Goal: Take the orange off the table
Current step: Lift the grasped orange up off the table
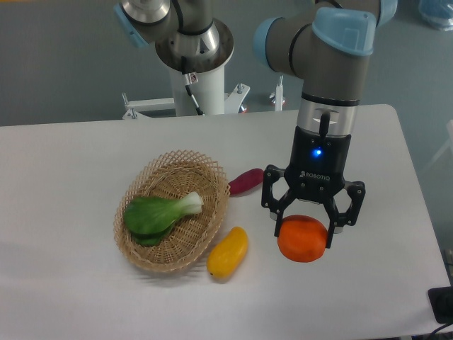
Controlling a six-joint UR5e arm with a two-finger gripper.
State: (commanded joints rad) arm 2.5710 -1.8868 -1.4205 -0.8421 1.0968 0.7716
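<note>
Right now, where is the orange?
The orange sits between the gripper fingers, right of the yellow fruit, toward the table's front right.

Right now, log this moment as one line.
gripper: shut on orange | orange: off table | phase: lift

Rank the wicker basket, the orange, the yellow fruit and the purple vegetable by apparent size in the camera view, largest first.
1. Wicker basket
2. Orange and yellow fruit: alike, unranked
3. Purple vegetable, partly hidden behind the basket rim, so unsure
</note>
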